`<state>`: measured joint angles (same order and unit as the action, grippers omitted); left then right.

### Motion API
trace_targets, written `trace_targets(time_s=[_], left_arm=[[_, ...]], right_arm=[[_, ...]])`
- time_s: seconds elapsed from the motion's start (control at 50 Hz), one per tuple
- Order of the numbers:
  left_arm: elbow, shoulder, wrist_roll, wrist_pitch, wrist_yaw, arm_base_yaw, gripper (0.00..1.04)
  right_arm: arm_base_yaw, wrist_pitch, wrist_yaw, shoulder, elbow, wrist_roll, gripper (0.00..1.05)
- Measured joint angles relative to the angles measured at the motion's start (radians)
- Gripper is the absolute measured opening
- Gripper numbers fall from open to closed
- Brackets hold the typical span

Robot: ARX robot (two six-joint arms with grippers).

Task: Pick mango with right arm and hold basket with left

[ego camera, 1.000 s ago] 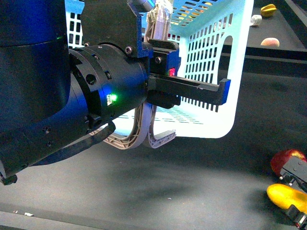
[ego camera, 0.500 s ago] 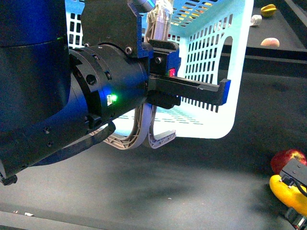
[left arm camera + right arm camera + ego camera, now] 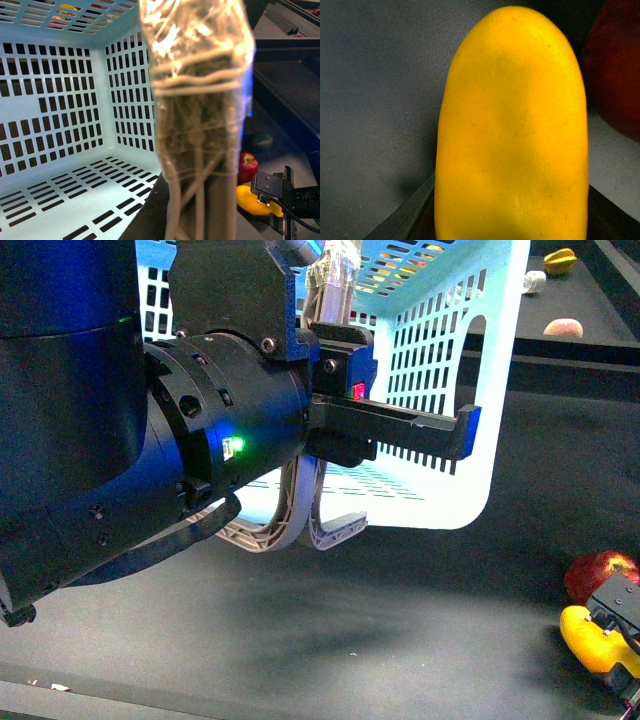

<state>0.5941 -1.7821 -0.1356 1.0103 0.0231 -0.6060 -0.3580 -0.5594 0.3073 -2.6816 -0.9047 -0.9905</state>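
My left arm (image 3: 100, 440) fills the near left of the front view, a bulky black-and-blue casing with a green light on it. Beyond it spreads the dark tabletop (image 3: 400, 620). The light-turquoise basket (image 3: 430, 350) stands behind and to the right of that arm, and its two grey-brown handles (image 3: 300, 525) curve down below the arm's casing.

My left pincer (image 3: 455, 430) holds the basket by its two handles, gathered between its fingers. The gathered handles block the middle of the left wrist view, with the basket's bare inside beside it.

At the near right edge of the tabletop, well apart from the basket, lies the yellow mango (image 3: 585, 635), just beside a red apple (image 3: 598, 573). My right pincer (image 3: 618, 635) sits over the mango's outer end. In the right wrist view the fruit fills the picture, with a dark jaw pressed to each flank: the pincer is clamped on it.

Far off lie a yellow fruit (image 3: 560, 260), a pale peach-coloured one (image 3: 563, 328) and a small white thing (image 3: 534, 281).
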Motion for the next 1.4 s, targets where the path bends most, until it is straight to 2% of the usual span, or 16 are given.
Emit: trace_targets(time_s=[0.16,0.56,0.7,0.82,0.92,1.06,1.32,1.4], left_arm=[[0.0,0.0,0.0,0.0,0.0,0.0,0.05],[0.0,0.0,0.0,0.0,0.0,0.0,0.05],[0.0,0.0,0.0,0.0,0.0,0.0,0.05],[0.0,0.0,0.0,0.0,0.0,0.0,0.05],[0.0,0.0,0.0,0.0,0.0,0.0,0.05],[0.0,0.0,0.0,0.0,0.0,0.0,0.05],[0.0,0.0,0.001,0.0,0.001,0.0,0.05],[0.0,0.0,0.0,0.0,0.001,0.0,0.05]], right_arm=[[-0.018,-0.019,0.041,0.072,0.051,0.056,0.56],[-0.051,-0.055,0.137,0.487,0.208,0.344,0.56],[-0.027,-0.064,0.184,0.681,0.26,0.549,0.56],[0.045,-0.103,0.202,0.848,0.311,0.754,0.56],[0.142,-0.132,0.165,0.95,0.338,0.917,0.56],[0.268,-0.134,0.12,1.021,0.338,1.045,0.56],[0.489,-0.148,0.024,1.039,0.283,1.19,0.56],[0.53,-0.164,0.004,1.028,0.266,1.221,0.56]])
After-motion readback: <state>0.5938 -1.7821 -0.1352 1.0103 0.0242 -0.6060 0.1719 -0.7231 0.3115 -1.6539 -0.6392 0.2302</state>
